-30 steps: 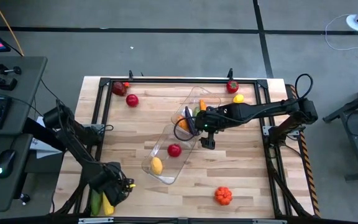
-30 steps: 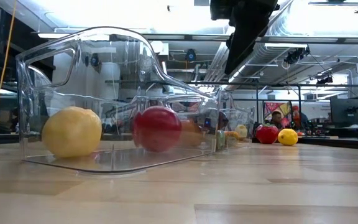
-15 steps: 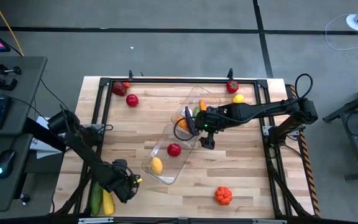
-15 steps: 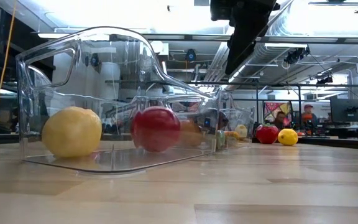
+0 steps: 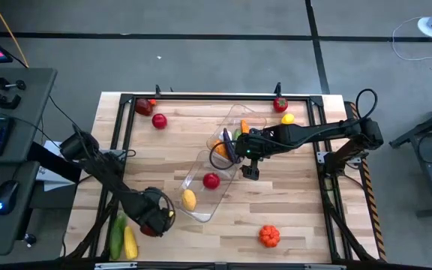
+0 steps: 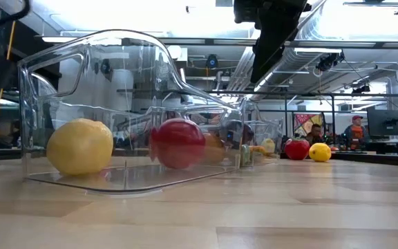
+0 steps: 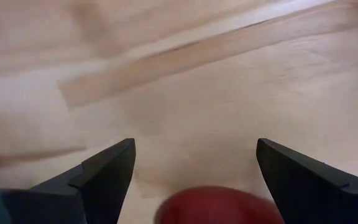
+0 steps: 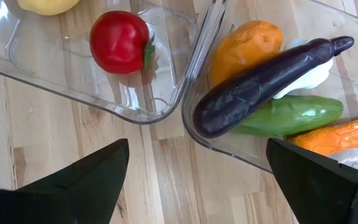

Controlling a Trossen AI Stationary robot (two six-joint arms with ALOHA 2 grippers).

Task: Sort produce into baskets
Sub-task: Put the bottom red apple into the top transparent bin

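Two clear bins lie end to end mid-table. The near bin (image 5: pixel 201 187) holds a lemon (image 5: pixel 190 199) and a red tomato (image 8: pixel 120 40). The far bin (image 5: pixel 240 124) holds an eggplant (image 8: pixel 266 81), an orange piece, a green cucumber, a carrot and something white. My right gripper (image 8: pixel 197 149) hangs open and empty above where the bins meet; it also shows in the high view (image 5: pixel 250 171). My left gripper (image 5: pixel 158 220) is near the table's near edge, left of the near bin, with a red fruit (image 7: pixel 219 205) on the table beside its fingers (image 7: pixel 110 171). My left gripper is open and empty, the red fruit beside its two spread fingers. Only the fruit's rounded front (image 7: pixel 216 194) shows at the picture's edge, and the fingers do not hold it. The fingers point down at the wooden table.
A green cucumber (image 5: pixel 116 237) and a yellow piece (image 5: pixel 130 242) lie at the near left corner. Two red fruits (image 5: pixel 159 120) lie far left, a tomato (image 5: pixel 280 104) and a lemon (image 5: pixel 288 118) far right, and an orange pumpkin (image 5: pixel 269 235) near right. A black frame (image 5: pixel 201 96) borders the table.
My left gripper has moved a little at the near left corner, beside the cucumber and the yellow piece, toward the table's right edge and the near bin. My right gripper and both bins have kept still.
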